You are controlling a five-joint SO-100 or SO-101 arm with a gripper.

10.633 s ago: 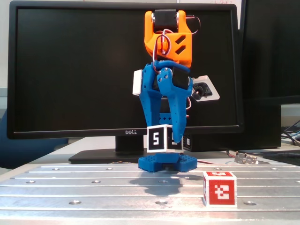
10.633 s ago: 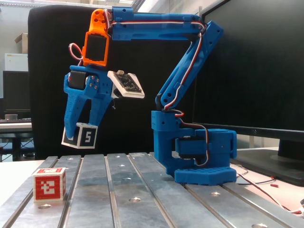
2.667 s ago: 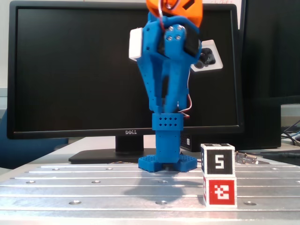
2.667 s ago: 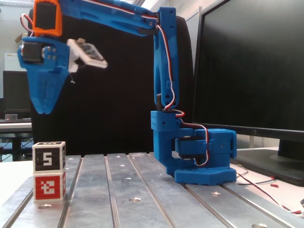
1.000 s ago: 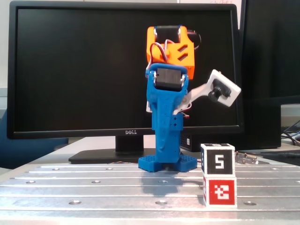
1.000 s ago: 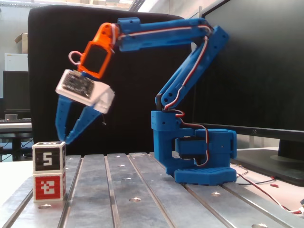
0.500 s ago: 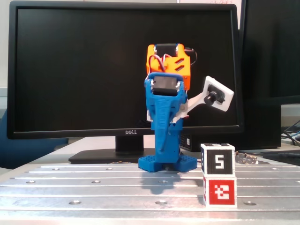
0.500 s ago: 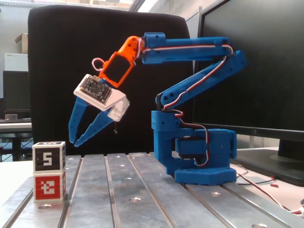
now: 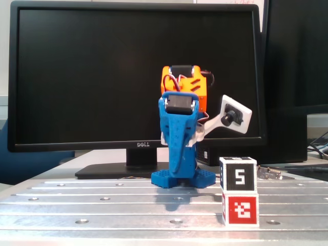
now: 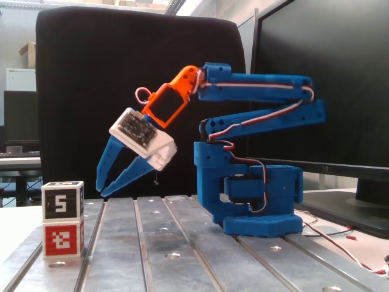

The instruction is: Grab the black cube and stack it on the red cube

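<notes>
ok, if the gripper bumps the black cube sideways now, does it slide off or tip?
Likely slides or topples off: the black cube only rests on the red cube, with no visible lip holding it. It looks rigid, so it shouldn't deform. Its flat faces probably won't roll. The gripper hangs shut beside it, clear.

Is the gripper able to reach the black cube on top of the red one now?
Probably yes. The gripper is shut, empty and apart from the black cube, which sits on the red cube. Nothing stands between them.
</notes>
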